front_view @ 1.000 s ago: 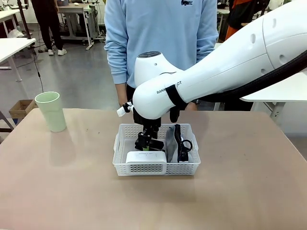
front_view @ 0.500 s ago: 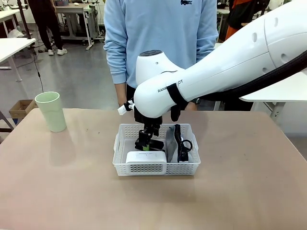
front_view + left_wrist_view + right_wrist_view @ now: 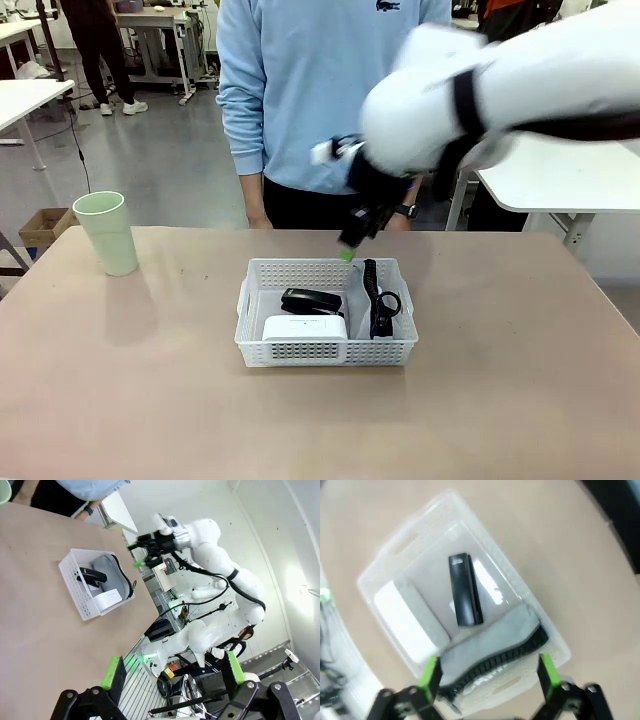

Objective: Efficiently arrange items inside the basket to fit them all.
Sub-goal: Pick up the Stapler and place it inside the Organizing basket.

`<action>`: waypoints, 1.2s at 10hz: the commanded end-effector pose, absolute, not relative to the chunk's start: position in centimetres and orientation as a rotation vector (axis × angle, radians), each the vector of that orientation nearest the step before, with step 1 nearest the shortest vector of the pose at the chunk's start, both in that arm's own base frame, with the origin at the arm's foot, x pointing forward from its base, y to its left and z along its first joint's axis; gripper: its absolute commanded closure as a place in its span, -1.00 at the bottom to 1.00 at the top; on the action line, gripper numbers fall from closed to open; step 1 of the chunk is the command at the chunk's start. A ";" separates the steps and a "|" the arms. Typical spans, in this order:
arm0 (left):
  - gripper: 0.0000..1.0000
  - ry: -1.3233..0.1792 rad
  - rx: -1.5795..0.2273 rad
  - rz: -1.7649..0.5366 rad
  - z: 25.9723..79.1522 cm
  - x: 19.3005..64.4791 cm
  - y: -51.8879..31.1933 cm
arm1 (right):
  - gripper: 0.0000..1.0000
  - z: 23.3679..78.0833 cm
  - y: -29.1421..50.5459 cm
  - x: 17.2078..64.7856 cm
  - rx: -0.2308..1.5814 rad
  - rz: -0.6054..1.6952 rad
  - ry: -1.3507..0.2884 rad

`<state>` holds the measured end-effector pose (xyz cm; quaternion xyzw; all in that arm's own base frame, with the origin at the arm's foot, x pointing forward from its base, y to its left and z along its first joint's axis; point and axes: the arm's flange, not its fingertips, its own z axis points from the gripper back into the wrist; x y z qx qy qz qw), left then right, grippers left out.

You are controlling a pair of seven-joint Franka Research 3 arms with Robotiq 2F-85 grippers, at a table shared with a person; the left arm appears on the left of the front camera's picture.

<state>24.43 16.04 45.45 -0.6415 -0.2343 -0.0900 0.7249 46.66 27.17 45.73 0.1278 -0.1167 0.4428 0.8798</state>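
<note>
The white basket (image 3: 326,352) stands mid-table. In it lie the black stapler (image 3: 311,300), the white screen device (image 3: 305,328) at the front, and the grey pouch (image 3: 357,297) with its black strap (image 3: 376,300) on the right. The pale green cup (image 3: 107,232) stands upright on the table at far left, outside the basket. My right gripper (image 3: 352,240) hangs blurred above the basket's back edge. In its wrist view the right gripper (image 3: 488,675) is open and empty over the stapler (image 3: 465,590) and pouch (image 3: 492,637). My left gripper (image 3: 172,672) is open, far from the basket (image 3: 75,582).
A person in a light blue sweater (image 3: 335,90) stands at the table's far edge, just behind the basket. Bare tabletop (image 3: 500,400) lies around the basket on all sides. Other tables stand in the background.
My right gripper has opened, left the stapler lying in the basket, and swung up and to the right, away from it. The left arm has not moved.
</note>
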 end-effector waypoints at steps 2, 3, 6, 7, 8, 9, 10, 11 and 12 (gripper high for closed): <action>-1.00 -0.532 -1.438 -0.195 45.7 24.3 15.8 | -1.00 46.7 11.5 40.4 0.632 0.854 -0.328; -1.00 -0.532 -1.438 -0.195 45.7 24.3 15.8 | -1.00 45.6 5.9 38.9 0.758 0.822 -0.361; -1.00 -0.532 -1.438 -0.195 45.7 24.3 15.8 | -1.00 40.5 -5.7 34.6 1.022 0.636 -0.453; -1.00 -0.532 -1.438 -0.195 45.7 24.3 15.8 | -1.00 38.9 -8.1 33.6 1.097 0.554 -0.454; -1.00 -0.532 -1.438 -0.195 45.7 24.3 15.8 | -1.00 37.3 -10.3 33.1 1.198 0.409 -0.414; -1.00 -0.532 -1.438 -0.195 45.7 24.3 15.8 | -1.00 35.8 -11.8 33.2 1.306 0.263 -0.369; -1.00 -0.532 -1.438 -0.195 45.7 24.3 15.8 | -1.00 35.2 -11.9 33.9 1.399 0.192 -0.326; -1.00 -0.532 -1.438 -0.195 45.7 24.3 15.8 | -1.00 34.7 -10.6 35.0 1.415 0.116 -0.262; -1.00 -0.532 -1.438 -0.195 45.7 24.3 15.8 | -1.00 34.6 -11.9 31.2 1.292 0.310 -0.349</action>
